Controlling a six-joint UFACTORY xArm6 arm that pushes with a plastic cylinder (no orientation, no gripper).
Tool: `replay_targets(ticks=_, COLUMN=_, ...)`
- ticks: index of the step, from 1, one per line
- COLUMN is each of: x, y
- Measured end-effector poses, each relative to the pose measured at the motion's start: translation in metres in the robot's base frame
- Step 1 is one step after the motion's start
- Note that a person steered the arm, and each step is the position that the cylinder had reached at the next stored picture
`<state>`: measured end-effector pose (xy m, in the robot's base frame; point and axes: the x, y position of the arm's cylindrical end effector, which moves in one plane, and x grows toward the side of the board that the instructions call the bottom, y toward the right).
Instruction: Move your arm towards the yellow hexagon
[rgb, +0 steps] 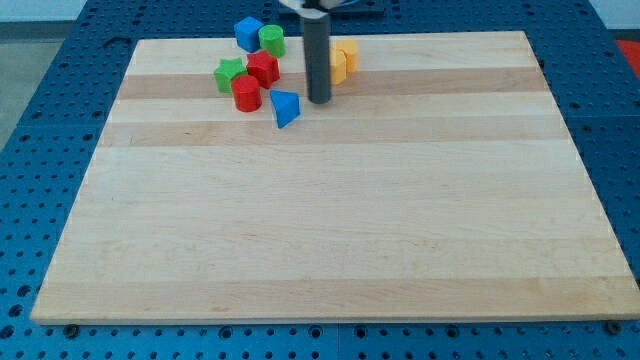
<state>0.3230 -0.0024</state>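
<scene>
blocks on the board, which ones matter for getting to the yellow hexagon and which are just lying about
Part of the job:
- yellow hexagon, near the view's top, partly hidden behind the rod
- my tip, just left of and below the yellow blocks

Just lying about:
- second yellow block, touching the hexagon
- blue triangle
- red cylinder
- red block
- green star
- green cylinder
- blue cube

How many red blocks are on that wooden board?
2, both in the cluster near the view's top left: one red block beside the green block, and a red cylinder just below it. The rod may hide others.
</scene>
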Motion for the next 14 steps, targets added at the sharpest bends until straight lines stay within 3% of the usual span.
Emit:
replay_targets(ticks=2, x=0.002, y=-0.008)
replay_targets(ticks=4, x=0.033, y=0.050)
replay_targets(ticks=6, x=-0.065, y=0.146)
replay_targets(ticks=7, x=-0.132, y=0.117)
replay_targets(ticks=9, x=-0.131, y=0.085)
replay_targets(ticks=11, x=-0.130, y=-0.013)
replay_targets(ticks=14, x=-0.086, y=-0.030)
